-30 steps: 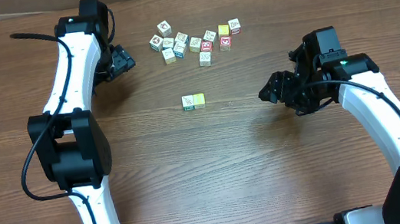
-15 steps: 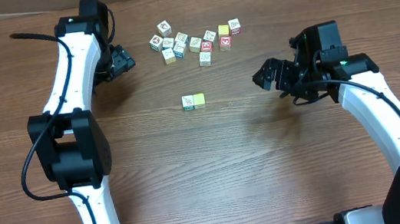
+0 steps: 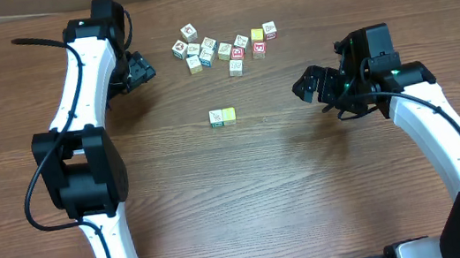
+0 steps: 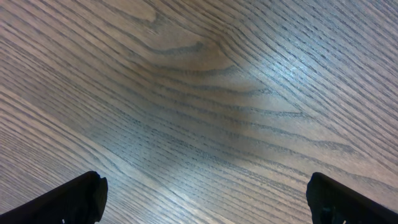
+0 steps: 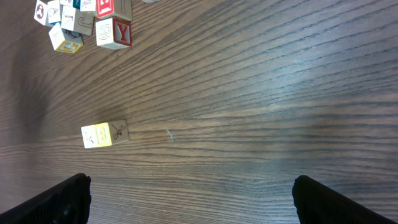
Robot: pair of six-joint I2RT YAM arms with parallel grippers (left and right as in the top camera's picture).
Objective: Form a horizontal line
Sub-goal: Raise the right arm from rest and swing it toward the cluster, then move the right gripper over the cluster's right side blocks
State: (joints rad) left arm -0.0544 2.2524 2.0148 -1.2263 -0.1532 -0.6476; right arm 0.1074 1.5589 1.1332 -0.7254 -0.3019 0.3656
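1. Step in hand: building the row, partway done. The short row of small picture cubes (image 3: pixel 222 117) sits about mid-table on the brown wood-grain table (image 3: pixel 248 198). It has a white-green cube (image 3: pixel 216 118) touching a pale yellow cube (image 3: pixel 228 114), side by side. Only two cubes so far.
2. The loose cluster of small picture cubes (image 3: pixel 223 45) lies at 12 o'clock of the row, well apart from it.
3. My right gripper (image 3: pixel 306 86): jaws wide, nothing btwn them. It hangs at 3 o'clock of the row, clear of both row and cluster.
4. My left gripper (image 3: pixel 142 71): also wide and empty, w/ only bare wood under it in the wrist view. It's at 10 o'clock of the row and 9 o'clock of the cluster.
5. My read: both hands are empty, so the next pick is due, i.e. a third cube.
6. Next move, right arm: swing toward 10 o'clock into the cluster.
   - The red-faced cube w/ a Y (image 5: pixel 114 32) looks a fair pick since it's on the cluster's edge.
   - Neighbours crowd it, so my fingers must straddle it w/o nudging them.
   - Then set it at the row's 3 o'clock end, flush vs the yellow cube, w/o knocking the pair.
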